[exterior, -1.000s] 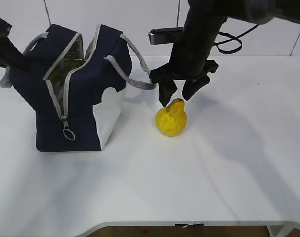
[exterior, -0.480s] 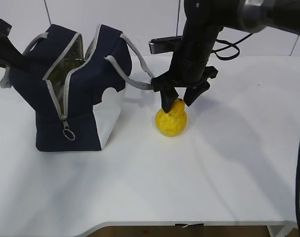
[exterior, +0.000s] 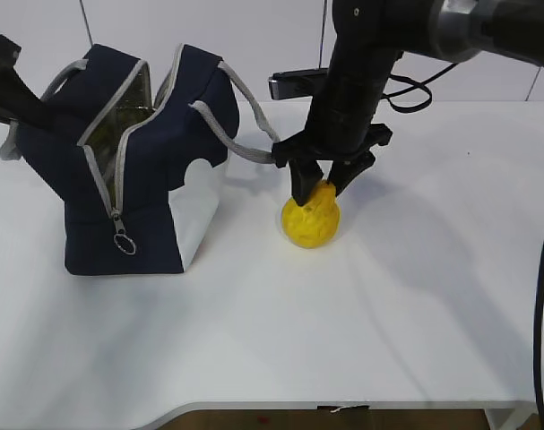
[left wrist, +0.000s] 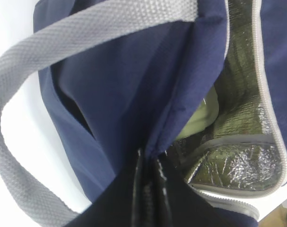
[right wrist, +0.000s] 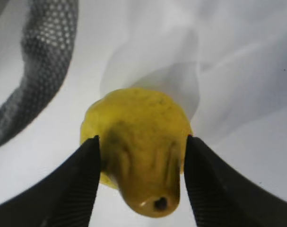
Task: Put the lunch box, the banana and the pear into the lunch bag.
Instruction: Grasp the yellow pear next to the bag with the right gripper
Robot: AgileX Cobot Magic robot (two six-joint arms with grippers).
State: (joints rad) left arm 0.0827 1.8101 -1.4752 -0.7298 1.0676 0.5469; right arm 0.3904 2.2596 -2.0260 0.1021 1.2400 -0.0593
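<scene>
The navy lunch bag (exterior: 164, 134) stands at the left with its zipper open. My left gripper (exterior: 34, 112) is shut on the bag's fabric rim (left wrist: 181, 94), with its jaws (left wrist: 150, 158) pinched together. Inside, against the silver lining, the pale green lid of the lunch box (left wrist: 200, 120) shows. The yellow pear (exterior: 309, 219) sits upright on the table, right of the bag. My right gripper (exterior: 322, 190) is open and straddles its narrow top; in the right wrist view the pear (right wrist: 138, 127) lies between the fingers (right wrist: 142, 139), very close to both. The banana is not in view.
A grey webbing handle (exterior: 240, 148) hangs from the bag toward the pear and shows in the right wrist view (right wrist: 39, 71). The zipper's ring pull (exterior: 124, 242) dangles at the bag's front. White table (exterior: 388, 313) stretches to the right and front.
My right gripper has come down from just above the pear until its fingers straddle the pear's top, and they have narrowed slightly. The bag and left gripper have not moved.
</scene>
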